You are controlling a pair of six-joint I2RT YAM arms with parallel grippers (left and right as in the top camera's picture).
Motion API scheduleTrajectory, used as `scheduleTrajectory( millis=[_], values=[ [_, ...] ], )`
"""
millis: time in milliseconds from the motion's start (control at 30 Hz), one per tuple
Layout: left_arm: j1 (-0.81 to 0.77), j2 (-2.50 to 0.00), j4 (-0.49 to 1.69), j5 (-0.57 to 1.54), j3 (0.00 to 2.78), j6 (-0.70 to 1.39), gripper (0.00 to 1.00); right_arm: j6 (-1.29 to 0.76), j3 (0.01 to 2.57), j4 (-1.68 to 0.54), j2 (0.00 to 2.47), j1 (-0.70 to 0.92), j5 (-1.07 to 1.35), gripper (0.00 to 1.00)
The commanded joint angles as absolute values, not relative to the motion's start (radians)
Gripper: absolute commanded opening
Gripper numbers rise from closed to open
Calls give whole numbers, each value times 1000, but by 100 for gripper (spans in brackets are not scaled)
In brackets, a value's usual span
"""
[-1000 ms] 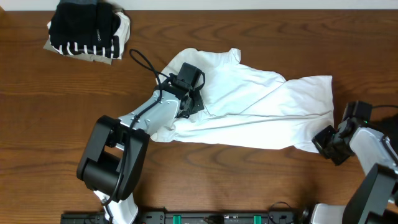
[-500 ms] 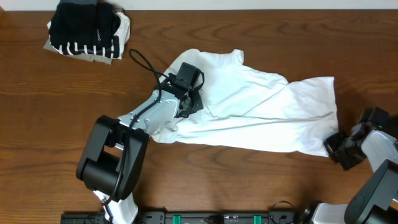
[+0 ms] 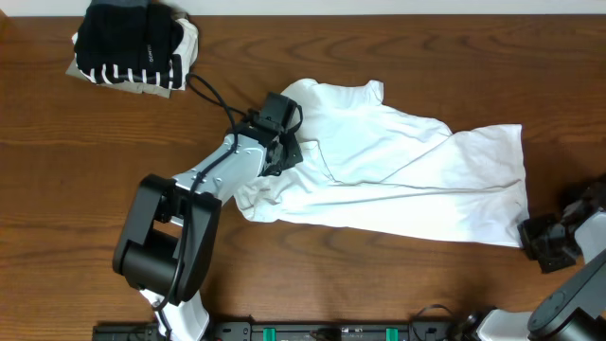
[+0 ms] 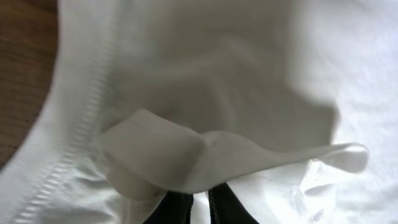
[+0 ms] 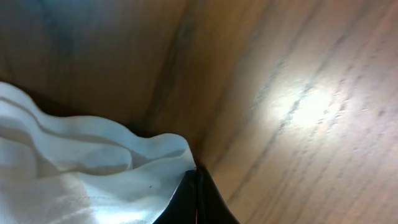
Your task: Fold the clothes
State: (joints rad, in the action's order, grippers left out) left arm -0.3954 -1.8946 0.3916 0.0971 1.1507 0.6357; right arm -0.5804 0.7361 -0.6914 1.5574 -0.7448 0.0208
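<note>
— We have a brown wooden bench (image 3: 398,57) under us, with a pale strip along its 12 o'clock edge. Where do we put the shirt?

— The white shirt (image 3: 407,180) lies rumpled across the middle, stretched from the centre out toward 3 o'clock. It is creased along its length and bunched at its 9 o'clock end.

— And our left claw (image 3: 289,152)?

— It sits on that bunched end, the arm reaching in from 7 o'clock. In the wrist view we see only the black fingertips (image 4: 177,208) at the bottom edge, close together with white cloth draped over them. We cannot tell whether they grip.

— The right claw (image 3: 532,237)?

— It is at 4 o'clock, low to the bench, at the shirt's far corner. Its wrist view shows the fingers (image 5: 186,199) pressed into one dark line, with the wavy hem running right into them. We read it as clamped on the shirt.

— What else do we see?

— A pile (image 3: 133,47) of folded clothes at 10 o'clock, black on top, then black-and-white stripes, with beige beneath. It lies well apart from the shirt. A black cable (image 3: 213,95) loops from the left claw toward it.
</note>
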Motion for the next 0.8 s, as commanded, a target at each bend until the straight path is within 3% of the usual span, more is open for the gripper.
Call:
scheduleTrajectory(
  millis=[0, 500, 533, 700, 767],
  values=[
    [-359, -1897, 391, 60, 1153, 685, 14, -567, 765, -700, 1578, -766, -45, 1],
    [-284, -1747, 382, 58, 1156, 665, 17, -562, 868, -778, 1573, -765, 90, 1],
    [-284, -1715, 382, 59, 1156, 666, 22, -557, 888, -799, 1572, -765, 107, 1],
    [-294, -1555, 383, 67, 1156, 666, 27, -497, 1009, -918, 1541, -765, 196, 1],
    [-308, -1498, 384, 76, 1156, 665, 37, -424, 1053, -951, 1521, -764, 287, 1]
  ],
)
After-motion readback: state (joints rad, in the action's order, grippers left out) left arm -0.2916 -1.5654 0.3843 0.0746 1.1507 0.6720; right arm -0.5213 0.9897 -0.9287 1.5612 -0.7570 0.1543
